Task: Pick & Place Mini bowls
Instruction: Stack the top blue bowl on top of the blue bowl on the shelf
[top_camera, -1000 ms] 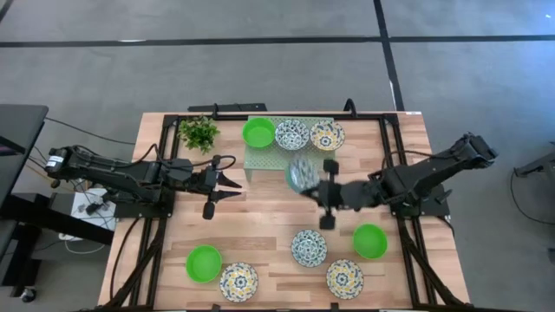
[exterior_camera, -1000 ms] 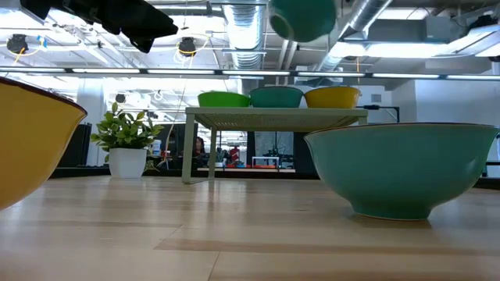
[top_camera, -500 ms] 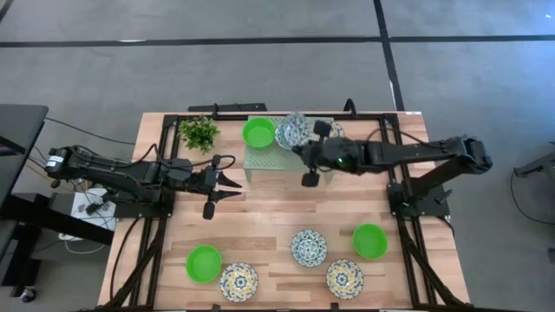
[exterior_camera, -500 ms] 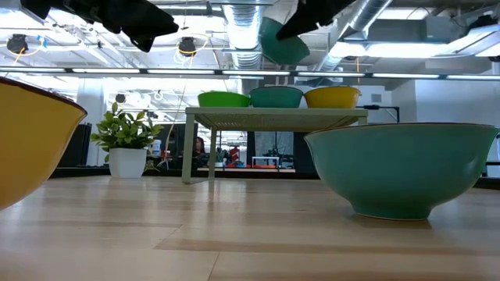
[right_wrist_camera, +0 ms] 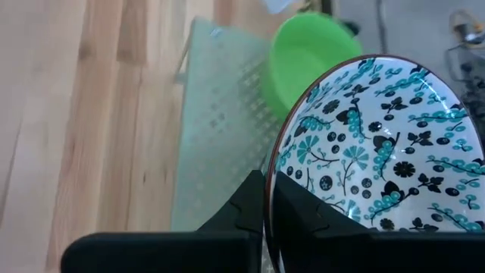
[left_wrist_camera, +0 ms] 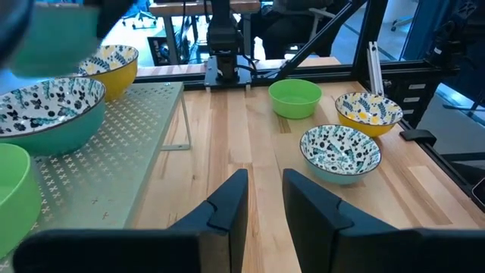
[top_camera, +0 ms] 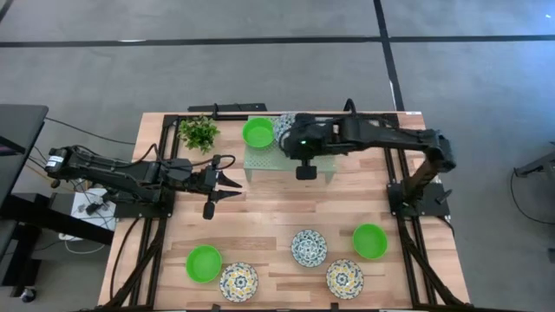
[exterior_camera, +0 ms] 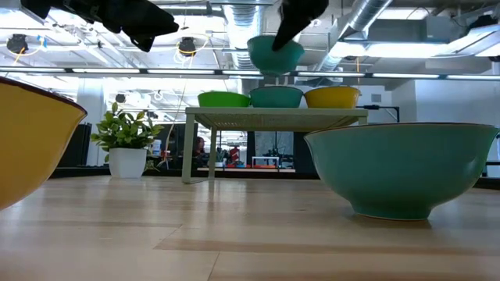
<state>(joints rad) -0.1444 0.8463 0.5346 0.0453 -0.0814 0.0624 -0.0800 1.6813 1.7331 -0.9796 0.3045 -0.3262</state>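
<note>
- I see the right end effector (right_wrist_camera: 267,216) clamped on the rim of a patterned bowl (right_wrist_camera: 379,167): one finger inside the rim, one outside, jaws nearly together on the thin wall.
- In the low view, this held bowl (exterior_camera: 275,53) hangs upright above the rack (exterior_camera: 275,117), directly over the teal bowl (exterior_camera: 275,97) already on it; a clear gap separates the two.
- From above, the right arm reaches across the rear of the tabletop (top_camera: 269,217), its end effector (top_camera: 299,139) over the rack's middle; the rack bowls beneath it are mostly hidden.
- A green bowl (top_camera: 257,133) sits on the rack's left end; the low view also shows a yellow bowl (exterior_camera: 332,97) at the other end.
- The left end effector (top_camera: 227,184) waits over the tabletop's left side, off the rack's front left corner, holding nothing; its fingers (left_wrist_camera: 227,205) stand slightly apart.
- Five bowls lie on the front of the tabletop: green (top_camera: 204,263), yellow-patterned (top_camera: 238,281), blue-patterned (top_camera: 309,247), yellow-patterned (top_camera: 344,277) and green (top_camera: 370,240).
- Between the rack and this front row, the middle of the tabletop lies open.
- A plant (top_camera: 199,133) stands just left of the rack, near the rear edge.
</note>
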